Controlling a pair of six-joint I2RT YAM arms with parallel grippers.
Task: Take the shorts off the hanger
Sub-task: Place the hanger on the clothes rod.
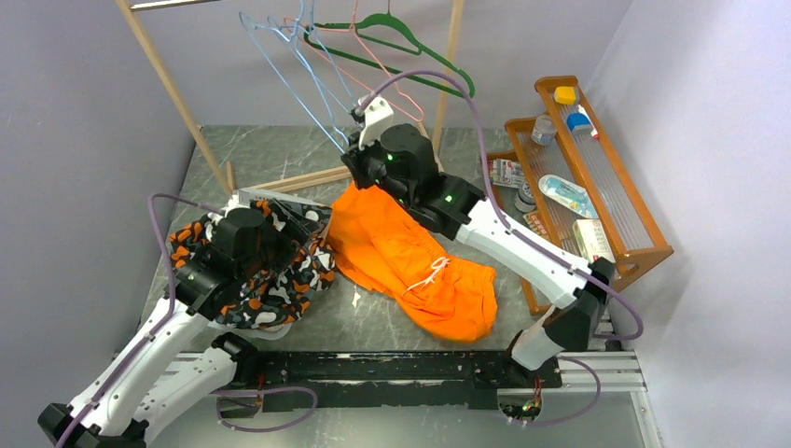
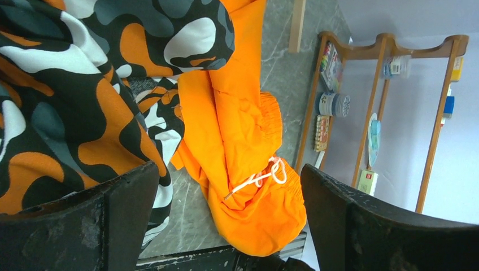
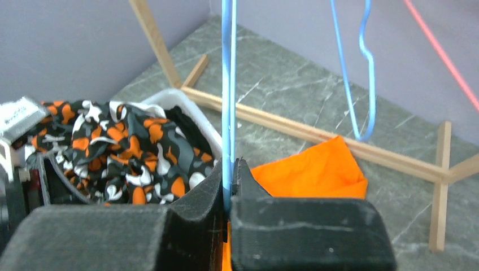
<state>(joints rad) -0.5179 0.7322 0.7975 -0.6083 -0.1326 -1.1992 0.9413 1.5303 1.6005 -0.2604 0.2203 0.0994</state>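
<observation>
The orange shorts (image 1: 410, 257) lie crumpled on the table with the white drawstring (image 1: 431, 273) on top, off any hanger. In the left wrist view the shorts (image 2: 237, 113) spread beyond my fingers. My left gripper (image 2: 226, 180) is open with nothing between its fingers, and it hovers over a camouflage garment (image 1: 280, 280). My right gripper (image 3: 230, 169) is shut on the thin wire of a blue hanger (image 3: 228, 84), just above the far corner of the shorts (image 3: 316, 169). From above, that gripper (image 1: 357, 149) sits at the hanger's (image 1: 334, 135) lower end.
The camouflage garment fills a white basket (image 1: 270, 198) at the left. Green (image 1: 410, 42) and pink (image 1: 373, 65) hangers hang on the wooden rack (image 1: 168, 84) at the back. A wooden shelf (image 1: 597, 187) with small items stands on the right.
</observation>
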